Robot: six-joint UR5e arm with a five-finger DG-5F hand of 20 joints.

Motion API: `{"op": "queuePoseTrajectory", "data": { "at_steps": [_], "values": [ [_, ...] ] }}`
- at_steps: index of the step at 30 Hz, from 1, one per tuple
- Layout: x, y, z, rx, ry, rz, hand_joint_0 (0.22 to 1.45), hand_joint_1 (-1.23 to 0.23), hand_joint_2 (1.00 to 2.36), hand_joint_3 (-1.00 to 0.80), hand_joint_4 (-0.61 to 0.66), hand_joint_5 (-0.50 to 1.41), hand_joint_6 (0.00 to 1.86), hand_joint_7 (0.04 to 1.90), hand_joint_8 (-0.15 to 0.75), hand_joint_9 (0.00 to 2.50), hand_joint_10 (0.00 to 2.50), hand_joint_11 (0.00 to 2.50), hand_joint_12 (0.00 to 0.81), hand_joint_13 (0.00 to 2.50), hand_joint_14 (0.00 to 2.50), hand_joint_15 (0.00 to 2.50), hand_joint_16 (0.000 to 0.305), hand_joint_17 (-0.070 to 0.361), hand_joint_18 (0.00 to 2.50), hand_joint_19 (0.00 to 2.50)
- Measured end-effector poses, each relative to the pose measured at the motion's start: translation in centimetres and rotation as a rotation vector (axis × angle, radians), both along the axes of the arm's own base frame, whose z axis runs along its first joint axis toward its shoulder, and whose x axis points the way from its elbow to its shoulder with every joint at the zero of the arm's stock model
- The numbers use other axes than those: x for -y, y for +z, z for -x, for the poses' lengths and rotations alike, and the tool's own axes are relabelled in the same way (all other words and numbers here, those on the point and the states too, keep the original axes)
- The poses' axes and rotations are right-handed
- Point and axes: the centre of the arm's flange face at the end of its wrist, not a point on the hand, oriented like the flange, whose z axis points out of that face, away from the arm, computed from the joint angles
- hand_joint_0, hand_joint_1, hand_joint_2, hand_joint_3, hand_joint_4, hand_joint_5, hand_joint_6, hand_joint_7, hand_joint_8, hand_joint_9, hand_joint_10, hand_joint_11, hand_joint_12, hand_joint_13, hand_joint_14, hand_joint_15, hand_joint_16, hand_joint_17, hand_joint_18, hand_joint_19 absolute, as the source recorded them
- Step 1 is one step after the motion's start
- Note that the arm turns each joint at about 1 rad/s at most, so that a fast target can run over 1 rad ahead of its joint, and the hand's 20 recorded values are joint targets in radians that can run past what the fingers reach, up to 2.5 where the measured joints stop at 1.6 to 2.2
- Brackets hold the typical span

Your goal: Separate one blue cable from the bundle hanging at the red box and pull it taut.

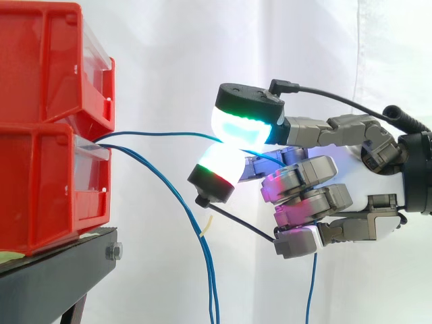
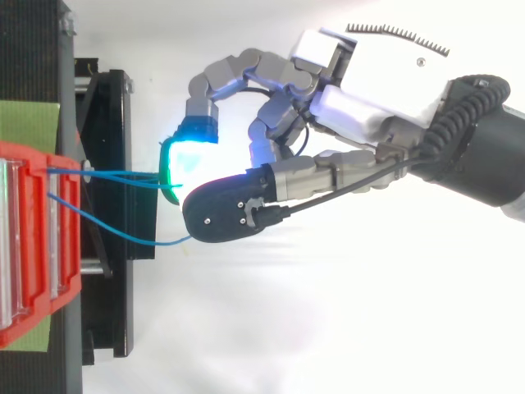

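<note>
- Your hand [image 2: 369,98] is closed on one blue cable [image 1: 169,132]. Two glowing fingertips [image 1: 239,128] pinch it from above and below, and the other fingers are curled in toward the palm.
- That pinched cable comes out at the front of the stacked red bins [image 1: 47,189], between the upper and the lower one, and runs almost level to the pads. It shows a slight upward bow, so I judge there is slack left to take out.
- The rest of the bundle [image 1: 202,250] leaves the same spot and drops in a loose curve below the pinched line. It hangs apart from the fingertips in the side view, so the separation looks done.
- Pull straight back from the bins along the cable's own line, not up or sideways, so the strand straightens without scraping the bin edge.
- Go slowly and stop as soon as the bow flattens. The bins only sit on the black stand [image 1: 54,270], and a hard tug could shift them or slip the cable through the pads.
- Press the pads squarely together. The strand is thin and sits near their rounded edges, so it may roll out.
- Watch the free tail [image 1: 312,283] hanging below the hand, and the lower strand [image 2: 123,234] that passes near the dark fingertip in the top view. Neither should snag as you draw back.
</note>
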Motion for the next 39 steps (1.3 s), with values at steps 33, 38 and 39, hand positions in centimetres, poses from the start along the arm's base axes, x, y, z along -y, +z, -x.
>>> {"op": "queuePoseTrajectory", "data": {
  "at_steps": [33,38,39],
  "values": [
    [0.00,0.00,0.00,0.000,0.000,0.000,0.66,-0.81,1.02,-0.04,0.00,-0.11,0.96,1.22,0.294,1.23,0.97,1.47,0.308,1.34,1.22,1.57,0.053,0.120,1.21,1.14],
    [0.00,-0.01,0.01,0.000,0.000,0.000,0.66,-0.81,1.02,-0.05,0.00,-0.11,0.96,1.22,0.295,1.23,0.97,1.47,0.303,1.34,1.22,1.59,0.053,0.118,1.21,1.15],
    [0.00,-0.01,0.01,0.000,0.000,0.000,0.66,-0.81,1.02,-0.04,0.00,-0.11,0.96,1.22,0.295,1.23,0.97,1.47,0.301,1.34,1.22,1.59,0.053,0.119,1.21,1.14]
  ]
}}
